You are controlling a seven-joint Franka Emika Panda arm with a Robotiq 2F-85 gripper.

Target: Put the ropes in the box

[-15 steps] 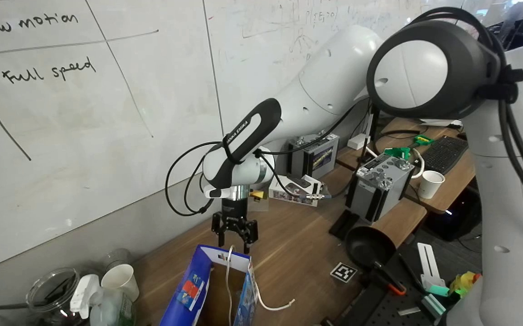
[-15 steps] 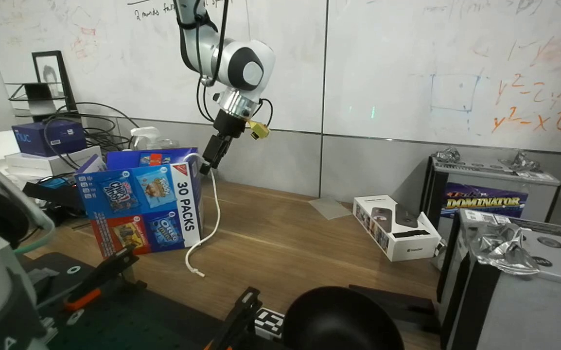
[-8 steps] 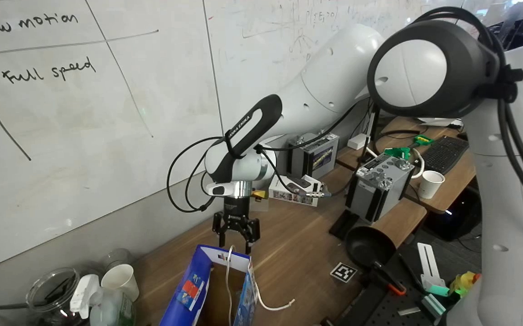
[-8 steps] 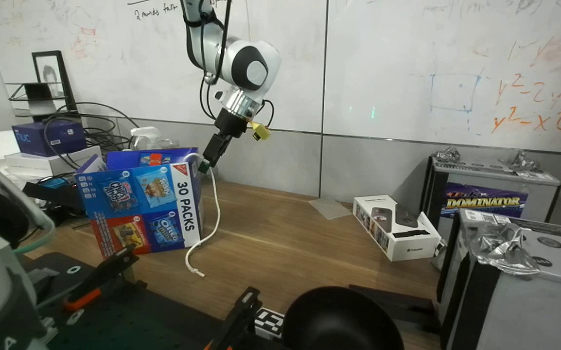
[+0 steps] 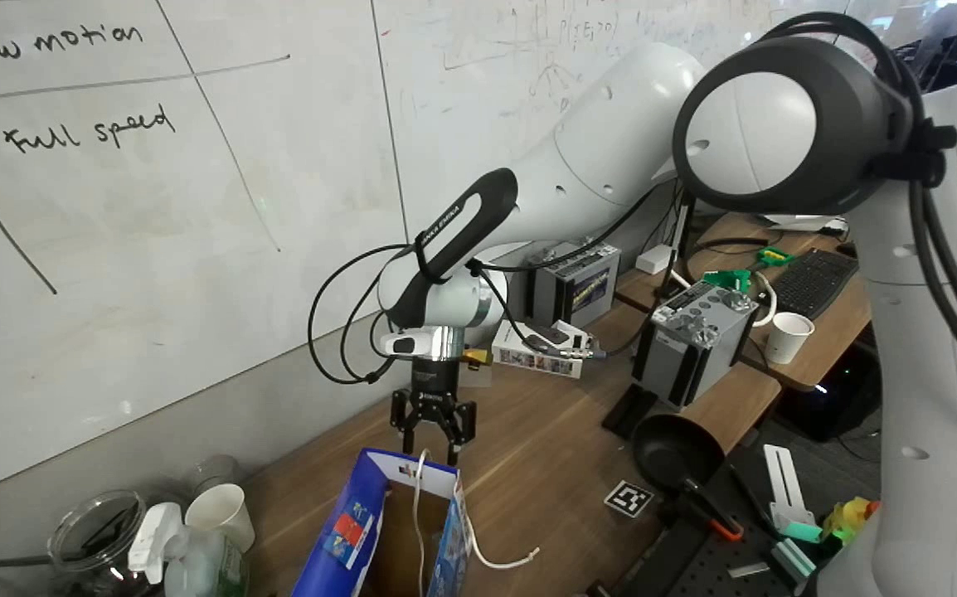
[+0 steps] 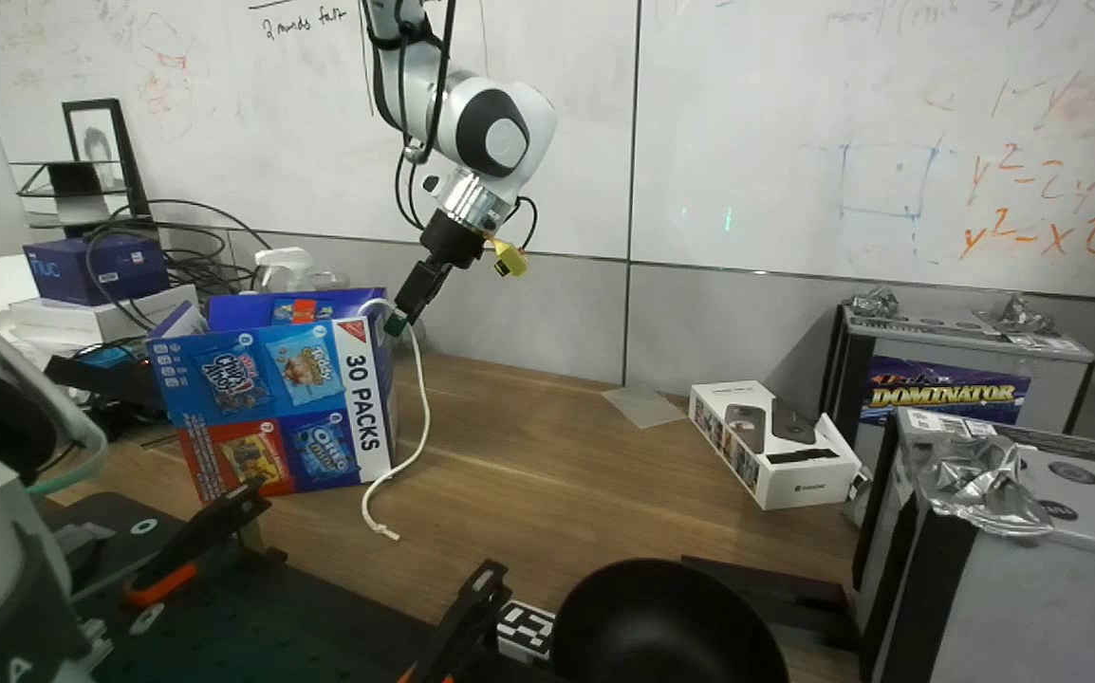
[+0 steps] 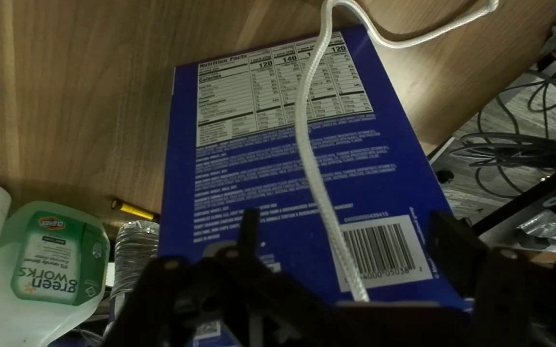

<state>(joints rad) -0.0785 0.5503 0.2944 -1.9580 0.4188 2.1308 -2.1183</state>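
Since the earlier frames the robot's wrist (image 6: pixel 495 133) had shifted slightly rightward in both exterior views; the 30-pack snack carton (image 6: pixel 258 408) and the white rope (image 6: pixel 426 408) had stayed put. Left to right, a glass jar (image 5: pixel 97 535), a Green Works spray bottle (image 5: pixel 205 568) and a paper cup (image 5: pixel 224 516) stood near the wall-side edge of the desk (image 5: pixel 520 452). Next came the carton, open-topped, the rope draped over the rim of its end wall: one length ran inside, the other hung outside, its tip on the desk beyond the carton's corner. The gripper (image 5: pixel 430 453) hung just by that rim, jaws spread, one finger either side of the rope. Farther right lay a white printed carton (image 5: pixel 532 352) and, at the opposite edge, a black pan (image 5: pixel 677 448).
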